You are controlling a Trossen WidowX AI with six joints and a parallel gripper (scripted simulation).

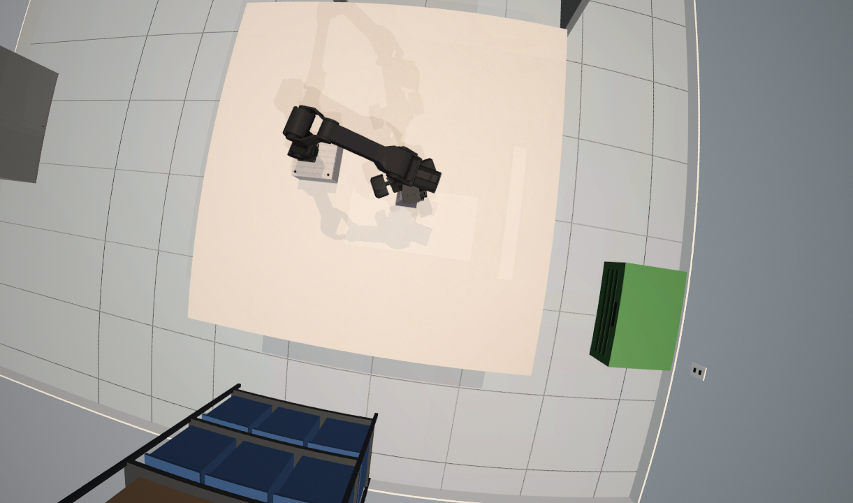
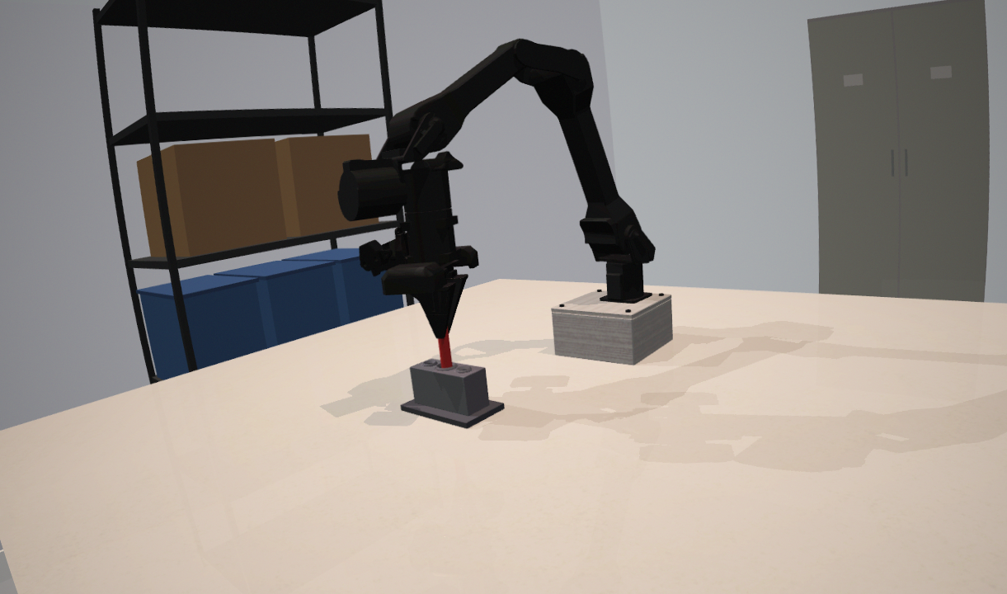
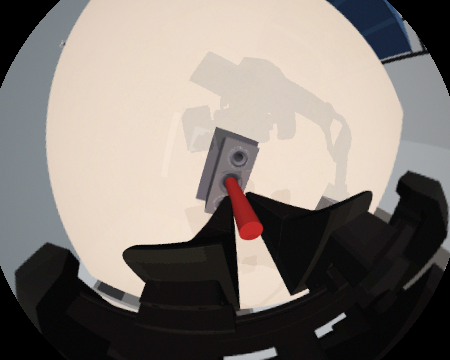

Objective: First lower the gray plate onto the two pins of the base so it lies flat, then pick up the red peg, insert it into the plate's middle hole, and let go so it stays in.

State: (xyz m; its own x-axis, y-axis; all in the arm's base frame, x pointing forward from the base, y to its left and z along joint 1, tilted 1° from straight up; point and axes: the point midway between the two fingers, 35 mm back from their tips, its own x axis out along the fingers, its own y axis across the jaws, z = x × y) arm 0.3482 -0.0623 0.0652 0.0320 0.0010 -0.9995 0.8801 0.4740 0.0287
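On the pale surface (image 1: 279, 269) (image 2: 270, 480) (image 3: 120, 90), our claw (image 2: 441, 333) (image 3: 237, 199) grips the peg (image 2: 444, 353) (image 3: 241, 210) upright at the middle hole. It looks stiff, light, perhaps slippery; we'd hold its upper shaft.

We see a matte black arm (image 1: 357, 140) (image 2: 591, 155) with chunky rounded joints and slim straight links. We make out a fat cylinder (image 2: 371, 193) beside its wrist and a black gripper (image 1: 410, 198) (image 2: 441, 332) (image 3: 237, 199) with wedge-shaped fingers tapering to narrow tips.
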